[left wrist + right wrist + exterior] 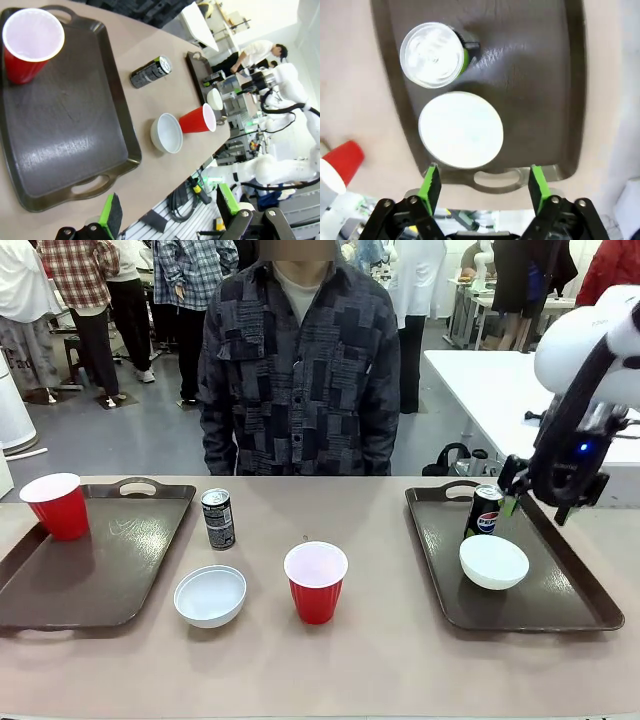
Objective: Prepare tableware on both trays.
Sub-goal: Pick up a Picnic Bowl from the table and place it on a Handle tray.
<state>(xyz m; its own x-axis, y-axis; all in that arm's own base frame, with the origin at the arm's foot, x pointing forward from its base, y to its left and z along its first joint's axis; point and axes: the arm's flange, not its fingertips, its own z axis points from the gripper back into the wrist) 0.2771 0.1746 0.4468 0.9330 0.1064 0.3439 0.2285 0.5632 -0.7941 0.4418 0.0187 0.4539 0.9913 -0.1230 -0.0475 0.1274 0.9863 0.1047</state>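
Nearest: loose red cup, loose bowl, plain can on table between trays.
Right tray: Pepsi can, second bowl. Right gripper spread, empty, above.
Left tray: second cup. Left gripper spread, empty.
Next, likely: loose red cup to right tray.

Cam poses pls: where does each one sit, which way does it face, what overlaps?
Front: fixed on the robot's side, facing across the table at the person; right gripper shows beside the Pepsi can.
Left wrist: above the left tray, near end, looking slantwise over the red cup and along the table; left gripper open at the bottom edge.
Right wrist: over the right tray, looking straight down on the bowl; its own pads spread.
Shared: front and right wrist both see that can and bowl.
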